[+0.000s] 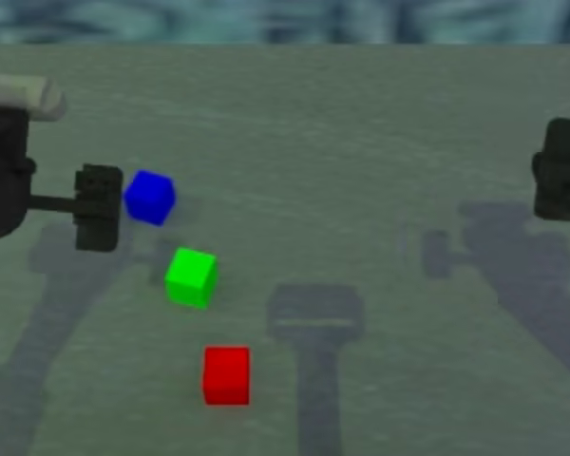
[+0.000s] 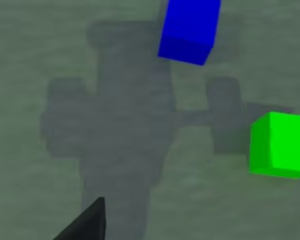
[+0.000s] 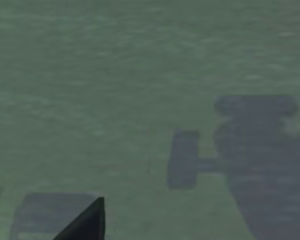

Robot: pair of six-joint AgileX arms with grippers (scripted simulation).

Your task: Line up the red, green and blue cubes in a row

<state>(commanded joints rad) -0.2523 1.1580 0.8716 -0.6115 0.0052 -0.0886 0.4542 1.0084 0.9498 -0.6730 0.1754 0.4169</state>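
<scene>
Apparently raised above the surface point(image 1: 380, 142), the left tool point(image 1: 99, 207) hangs just beside the blue cube point(image 1: 150, 197), holding nothing; its spread I cannot tell. Green cube point(image 1: 190, 276) and red cube point(image 1: 226, 374) trail diagonally. Square the blue one without nudging green. Right tool point(image 1: 562, 171) parked.

Counter point(image 1: 380, 142): grey-green, faintly streaked surface, filling most of the top view. Dark shadows are lying across it, at lower left, centre and right. Blurred blue-grey backdrop point(image 1: 285, 19) is running along the far edge.
</scene>
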